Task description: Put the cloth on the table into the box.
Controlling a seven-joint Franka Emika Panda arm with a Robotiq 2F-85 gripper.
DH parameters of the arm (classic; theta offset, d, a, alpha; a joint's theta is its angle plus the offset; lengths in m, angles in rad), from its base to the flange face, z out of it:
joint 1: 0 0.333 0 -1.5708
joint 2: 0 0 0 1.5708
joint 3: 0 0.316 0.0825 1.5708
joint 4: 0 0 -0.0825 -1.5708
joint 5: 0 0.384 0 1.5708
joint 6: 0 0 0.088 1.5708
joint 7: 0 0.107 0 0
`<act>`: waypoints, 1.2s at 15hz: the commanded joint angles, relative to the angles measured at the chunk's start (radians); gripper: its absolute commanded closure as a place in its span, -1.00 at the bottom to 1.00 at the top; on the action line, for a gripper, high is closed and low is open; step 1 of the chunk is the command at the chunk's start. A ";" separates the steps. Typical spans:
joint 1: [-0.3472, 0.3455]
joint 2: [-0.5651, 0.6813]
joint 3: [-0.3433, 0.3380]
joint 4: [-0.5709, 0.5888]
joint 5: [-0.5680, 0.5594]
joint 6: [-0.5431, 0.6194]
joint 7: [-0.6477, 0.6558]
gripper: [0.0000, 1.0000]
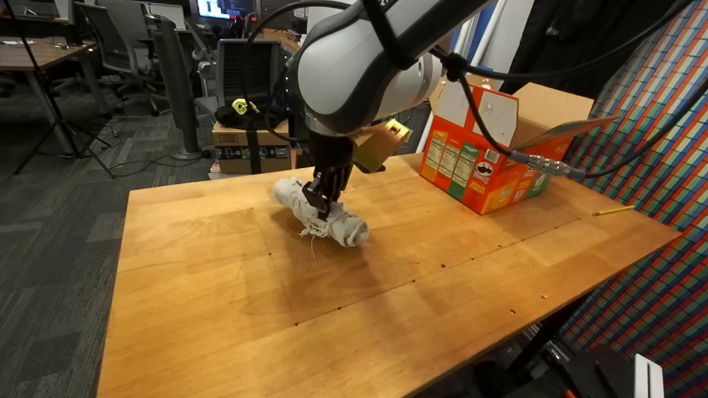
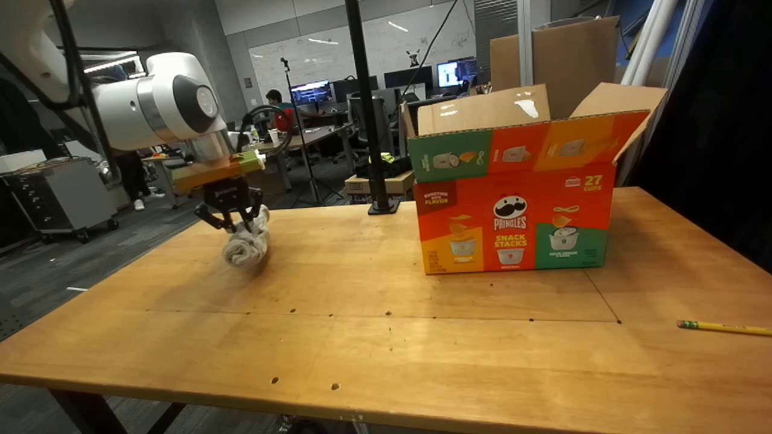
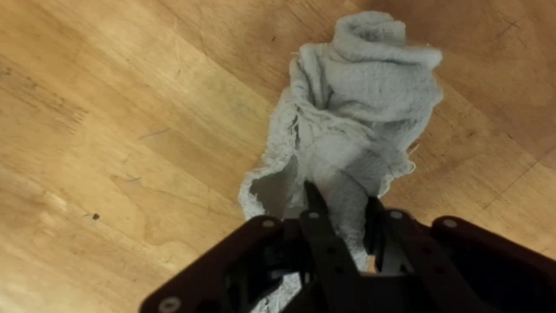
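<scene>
Cloth (image 3: 373,95), rolled and frayed, sits pinched at its middle between the jaws of the gripper (image 3: 341,195), looking just clear of the wooden table (image 1: 398,309)! It should handle soft, light, floppy; that central hold suits, though ends may droop. Well apart, the Pringles carton (image 2: 512,211): raised flaps (image 2: 482,111) could snag it, the black post (image 2: 367,108) may need skirting, the yellow pencil (image 2: 724,327) lies well aside.

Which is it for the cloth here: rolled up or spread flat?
Loosely rolled up. The cloth forms a long bundle, with coiled layers showing at one end in both exterior views.
</scene>
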 commanded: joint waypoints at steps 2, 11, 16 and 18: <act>-0.012 -0.115 -0.016 -0.030 -0.053 -0.022 0.003 0.90; -0.062 -0.302 -0.070 -0.042 -0.125 -0.081 0.054 0.90; -0.108 -0.384 -0.096 -0.012 -0.175 -0.102 0.106 0.91; -0.128 -0.409 -0.102 -0.003 -0.196 -0.100 0.131 0.91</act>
